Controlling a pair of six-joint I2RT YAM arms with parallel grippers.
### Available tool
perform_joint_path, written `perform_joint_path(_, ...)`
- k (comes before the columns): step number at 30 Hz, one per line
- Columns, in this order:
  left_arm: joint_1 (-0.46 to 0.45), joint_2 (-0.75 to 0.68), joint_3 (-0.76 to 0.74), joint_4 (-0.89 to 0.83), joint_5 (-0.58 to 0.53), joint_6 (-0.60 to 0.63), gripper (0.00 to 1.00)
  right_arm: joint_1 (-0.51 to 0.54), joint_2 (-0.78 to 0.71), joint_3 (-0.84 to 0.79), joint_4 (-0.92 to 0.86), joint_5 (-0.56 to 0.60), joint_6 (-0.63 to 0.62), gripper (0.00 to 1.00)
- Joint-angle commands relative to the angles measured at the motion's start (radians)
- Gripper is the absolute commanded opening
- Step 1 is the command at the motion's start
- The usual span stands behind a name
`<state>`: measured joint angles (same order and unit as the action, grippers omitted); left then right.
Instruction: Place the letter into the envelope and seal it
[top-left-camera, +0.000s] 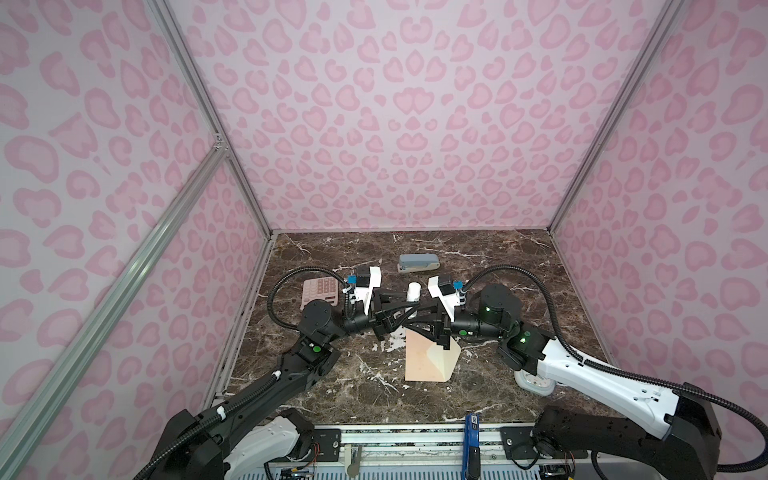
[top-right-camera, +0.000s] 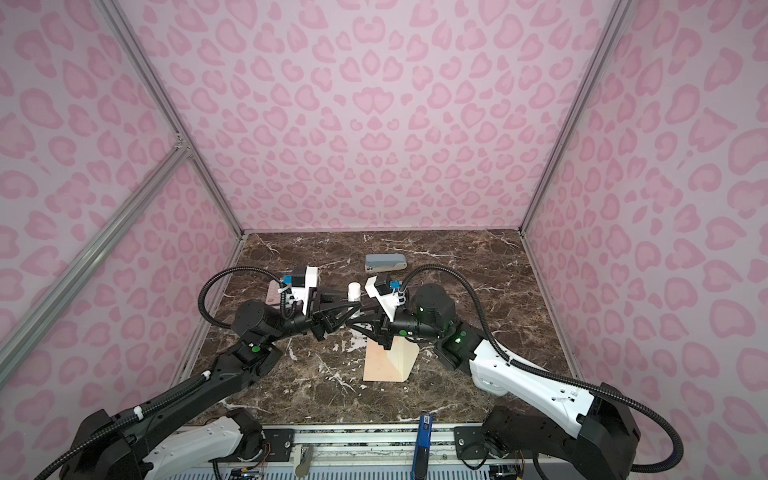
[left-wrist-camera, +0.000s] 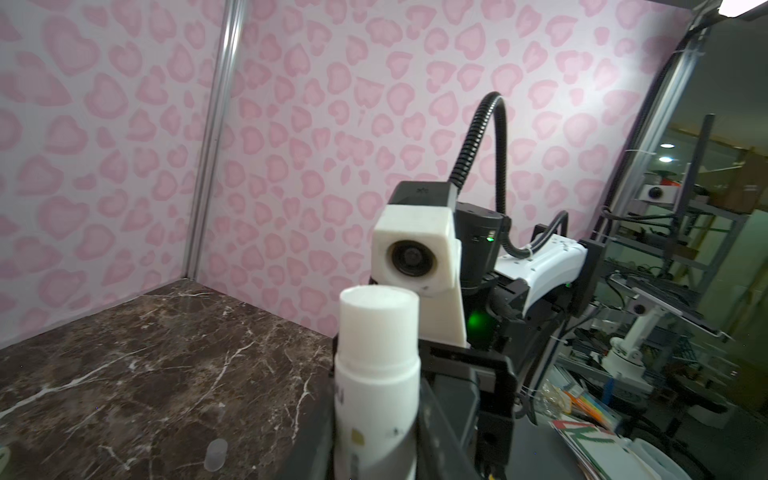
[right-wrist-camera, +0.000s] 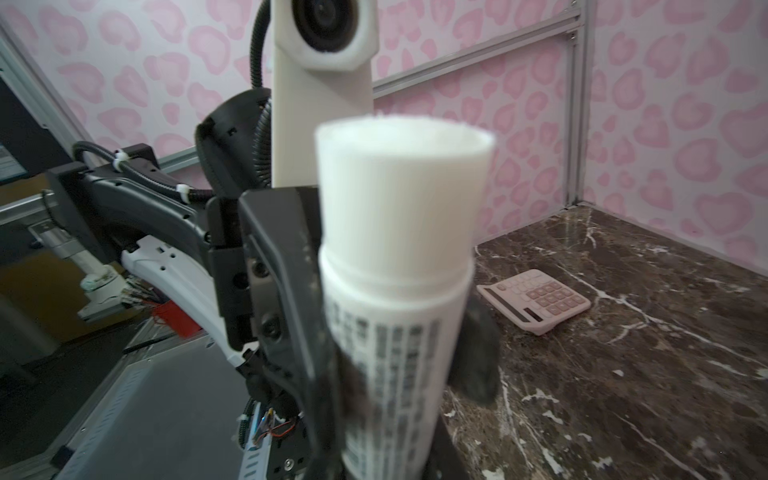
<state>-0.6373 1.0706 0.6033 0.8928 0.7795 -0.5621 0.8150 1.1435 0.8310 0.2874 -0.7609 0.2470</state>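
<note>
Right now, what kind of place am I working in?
Most likely a staged robot test booth in a lab: pink printed walls on aluminium framing, a marble-look tabletop, and desk items such as a calculator and stapler.

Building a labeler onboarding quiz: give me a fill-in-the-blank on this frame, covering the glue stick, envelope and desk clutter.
1. The left tool and right tool both grip the glue stick, whose cap is ___.
2. The envelope lies on the marble table with its flap ___.
3. The calculator is coloured ___.
4. Of calculator and stapler, the ___ lies nearer the back wall.
Missing words: on; open; pink; stapler.
</note>
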Motion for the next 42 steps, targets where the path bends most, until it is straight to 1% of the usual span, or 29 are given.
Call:
perform_joint_path(1,0.001,0.021,-0.019,0.018,0.155,-0.09,0.04,-0.014,-0.016,-0.002,0.259,-0.188,0.045,0.02)
perform_joint_path(4,0.001,0.028,-0.023,0.038,0.144,-0.102,0.04,-0.026,-0.019,0.007,0.24,-0.188,0.037,0.02)
perform_joint_path(6,0.003,0.025,-0.028,0.034,0.128,-0.099,0.04,-0.028,-0.023,0.013,0.197,-0.176,0.006,0.02)
perform_joint_path(7,0.004,0.021,-0.028,0.02,0.116,-0.091,0.04,-0.028,-0.026,0.018,0.16,-0.166,-0.017,0.05)
perform_joint_path(8,0.005,0.016,-0.03,0.007,0.101,-0.084,0.04,-0.028,-0.029,0.023,0.127,-0.148,-0.04,0.12)
perform_joint_path(9,0.007,0.008,-0.028,-0.022,0.078,-0.07,0.04,-0.027,-0.036,0.022,0.089,-0.114,-0.069,0.26)
perform_joint_path(10,0.008,-0.001,-0.024,-0.061,0.048,-0.05,0.04,-0.027,-0.044,0.02,0.055,-0.076,-0.099,0.35)
perform_joint_path(11,0.008,-0.013,-0.019,-0.103,0.011,-0.029,0.04,-0.024,-0.052,0.017,0.021,-0.022,-0.128,0.4)
perform_joint_path(13,0.008,-0.047,-0.011,-0.202,-0.129,0.018,0.04,-0.012,-0.067,0.002,-0.039,0.124,-0.195,0.5)
perform_joint_path(14,0.008,-0.066,-0.012,-0.242,-0.212,0.034,0.04,-0.005,-0.075,-0.015,-0.043,0.198,-0.215,0.52)
perform_joint_path(16,0.008,-0.097,-0.011,-0.301,-0.352,0.055,0.04,0.007,-0.086,-0.055,-0.008,0.299,-0.24,0.57)
perform_joint_path(19,-0.01,-0.148,-0.045,-0.313,-0.597,0.055,0.04,0.058,-0.091,-0.087,0.026,0.462,-0.297,0.6)
perform_joint_path(20,-0.026,-0.164,-0.06,-0.302,-0.679,0.061,0.04,0.087,-0.086,-0.093,0.042,0.546,-0.311,0.6)
perform_joint_path(23,-0.098,-0.184,-0.079,-0.284,-0.879,0.094,0.04,0.148,-0.053,-0.098,0.108,0.694,-0.348,0.6)
perform_joint_path(27,-0.187,-0.155,-0.085,-0.227,-1.052,0.121,0.04,0.203,0.027,-0.076,0.204,0.805,-0.355,0.58)
perform_joint_path(30,-0.226,-0.134,-0.103,-0.16,-1.145,0.119,0.04,0.246,0.088,-0.056,0.257,0.898,-0.366,0.58)
perform_joint_path(32,-0.243,-0.127,-0.105,-0.141,-1.188,0.126,0.04,0.254,0.111,-0.052,0.282,0.925,-0.36,0.58)
perform_joint_path(36,-0.256,-0.12,-0.099,-0.127,-1.212,0.14,0.04,0.256,0.148,-0.029,0.283,0.929,-0.337,0.57)
perform_joint_path(42,-0.262,-0.11,-0.105,-0.095,-1.214,0.142,0.04,0.256,0.206,0.005,0.276,0.933,-0.314,0.55)
